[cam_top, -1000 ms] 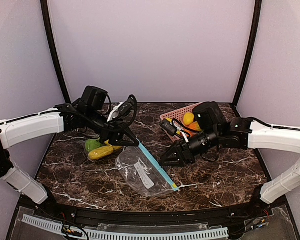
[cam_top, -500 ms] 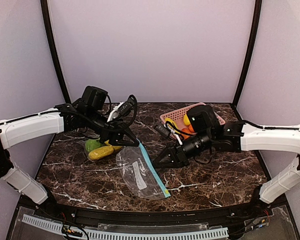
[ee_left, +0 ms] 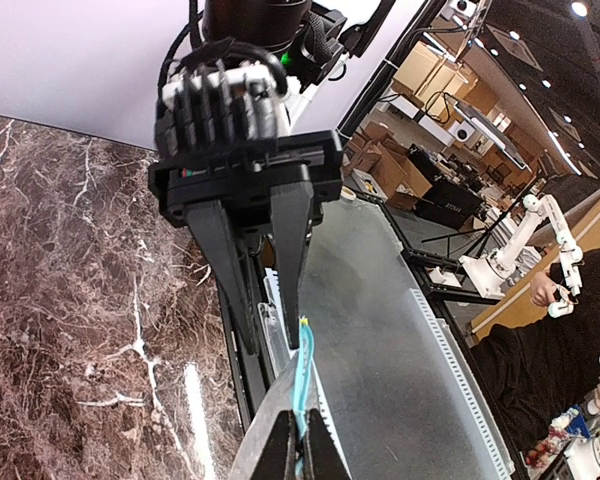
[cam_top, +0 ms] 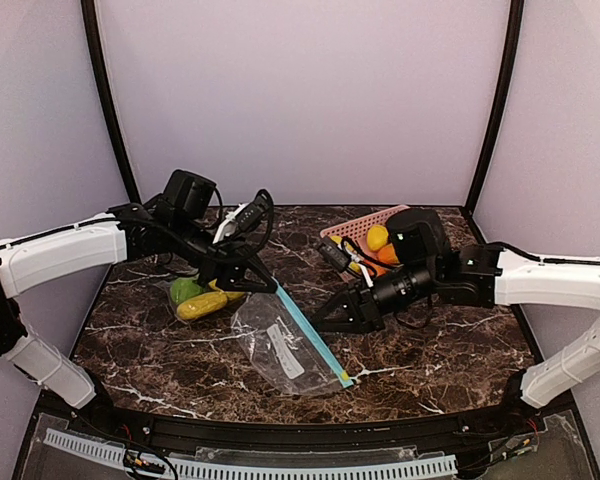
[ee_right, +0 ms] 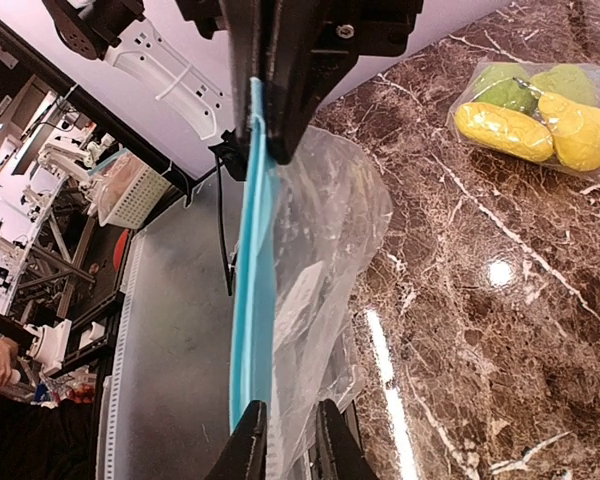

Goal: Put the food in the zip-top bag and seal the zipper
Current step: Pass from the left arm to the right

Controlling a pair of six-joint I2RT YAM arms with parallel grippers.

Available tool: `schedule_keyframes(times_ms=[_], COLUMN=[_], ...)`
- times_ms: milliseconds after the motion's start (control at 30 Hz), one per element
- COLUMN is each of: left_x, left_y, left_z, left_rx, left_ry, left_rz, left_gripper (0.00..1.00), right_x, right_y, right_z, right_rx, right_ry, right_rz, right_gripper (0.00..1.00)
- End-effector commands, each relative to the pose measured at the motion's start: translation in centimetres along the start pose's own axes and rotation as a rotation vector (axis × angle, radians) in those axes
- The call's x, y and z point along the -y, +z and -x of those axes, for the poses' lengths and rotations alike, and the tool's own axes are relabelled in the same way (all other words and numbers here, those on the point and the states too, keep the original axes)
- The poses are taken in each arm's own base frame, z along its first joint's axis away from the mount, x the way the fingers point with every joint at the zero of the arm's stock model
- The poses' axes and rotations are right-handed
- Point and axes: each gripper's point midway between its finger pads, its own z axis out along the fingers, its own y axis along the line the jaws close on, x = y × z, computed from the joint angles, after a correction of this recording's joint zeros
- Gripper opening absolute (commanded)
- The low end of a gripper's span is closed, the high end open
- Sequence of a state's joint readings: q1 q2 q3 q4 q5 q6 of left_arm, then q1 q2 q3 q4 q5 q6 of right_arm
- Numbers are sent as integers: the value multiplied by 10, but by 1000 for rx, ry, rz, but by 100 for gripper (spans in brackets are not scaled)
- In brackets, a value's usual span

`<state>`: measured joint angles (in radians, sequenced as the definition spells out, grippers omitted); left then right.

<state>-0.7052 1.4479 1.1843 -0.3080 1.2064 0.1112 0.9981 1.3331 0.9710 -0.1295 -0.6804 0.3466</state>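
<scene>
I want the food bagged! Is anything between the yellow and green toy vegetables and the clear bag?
Nothing stands between the yellow and green toy vegetables and the clear zip-top bag. They seem wrapped in clear plastic, and the blue zipper strip, pinched by the left gripper, looks shut.

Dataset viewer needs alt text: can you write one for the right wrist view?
The blue zipper strip of a clear bag runs up the frame from beside the left finger of the right hand to the left hand, which pinches its far end. Yellow and green toy food lies on the dark marble table at upper right.
</scene>
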Motion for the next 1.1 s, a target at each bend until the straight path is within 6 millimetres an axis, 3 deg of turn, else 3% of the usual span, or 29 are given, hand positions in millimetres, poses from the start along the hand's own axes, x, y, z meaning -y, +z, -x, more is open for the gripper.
schedule_keyframes(times_ms=[0,300,500,767,1067], left_x=[6,7,9,11,9], left_y=[-1,-1,-1,-2,-1], left_z=[4,4,4,5,5], left_rx=[-8,-6,-5,-5,-6], left_ry=[29,27,25,29,26], left_rz=[1,-5,-16,-18,-18], left_gripper=[1,1,0,1,1], right_x=[-8,2,4,9,17], right_y=[-11,0,-11,-28,-21], right_z=[-1,-13,-4,1,-18], right_rx=[21,-14,35,77,11], right_ry=[-12,23,-2,-5,28], right_rz=[-6,-6,-61,-108,-94], right_gripper=[15,15,24,28,30])
